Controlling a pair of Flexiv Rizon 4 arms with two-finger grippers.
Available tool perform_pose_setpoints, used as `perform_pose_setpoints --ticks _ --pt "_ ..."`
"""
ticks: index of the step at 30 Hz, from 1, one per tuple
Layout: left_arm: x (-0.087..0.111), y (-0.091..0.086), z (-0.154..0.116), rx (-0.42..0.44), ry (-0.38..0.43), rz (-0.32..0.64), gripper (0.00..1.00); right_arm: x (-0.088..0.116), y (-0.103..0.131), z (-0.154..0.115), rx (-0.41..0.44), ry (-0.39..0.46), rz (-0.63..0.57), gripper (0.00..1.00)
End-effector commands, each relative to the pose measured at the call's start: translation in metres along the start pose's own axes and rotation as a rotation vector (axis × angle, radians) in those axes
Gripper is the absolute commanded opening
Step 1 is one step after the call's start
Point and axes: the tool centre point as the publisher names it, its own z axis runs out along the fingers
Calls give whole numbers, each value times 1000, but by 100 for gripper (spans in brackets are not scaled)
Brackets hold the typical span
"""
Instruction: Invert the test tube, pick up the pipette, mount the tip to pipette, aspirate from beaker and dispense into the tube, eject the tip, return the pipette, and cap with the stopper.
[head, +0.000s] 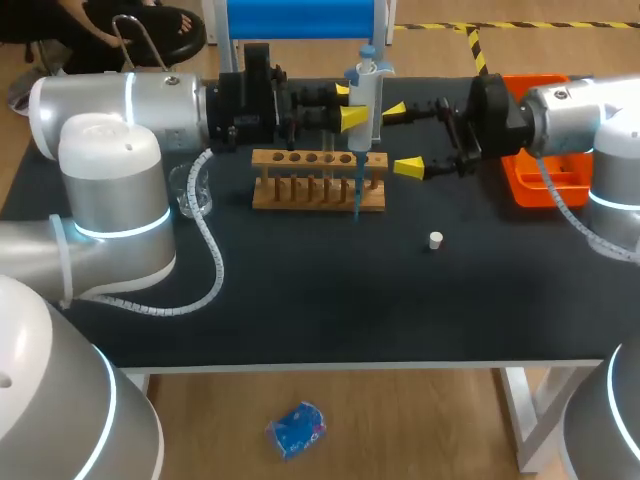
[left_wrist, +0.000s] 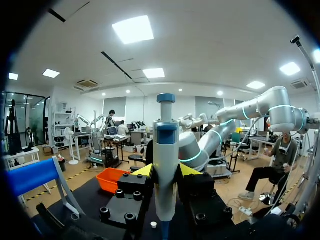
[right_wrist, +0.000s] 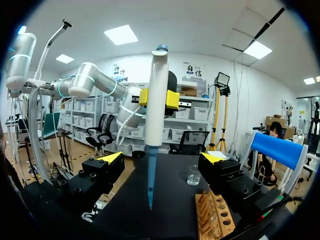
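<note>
"Both tools busy?"
"No. My left tool (head: 350, 105) is clamped on the white-and-blue plastic pipette (head: 366, 100), upright on the near side of the wooden tube rack (head: 300, 190). My right tool (head: 400, 138) stands wide open, empty, just beside it."
"Advice?"
"Keep the pipette still, close the right tool on it, then let go with the left."

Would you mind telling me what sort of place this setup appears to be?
Probably a laboratory bench set up for liquid handling: a pipette, a wooden test tube rack and a glass beaker are all at hand on the dark table.
</note>
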Motion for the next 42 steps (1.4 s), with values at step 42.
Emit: perform_pose_setpoints --ticks 42 --pt "-1 1 1 4 1 2 0 3 41 54 -40 75 58 83"
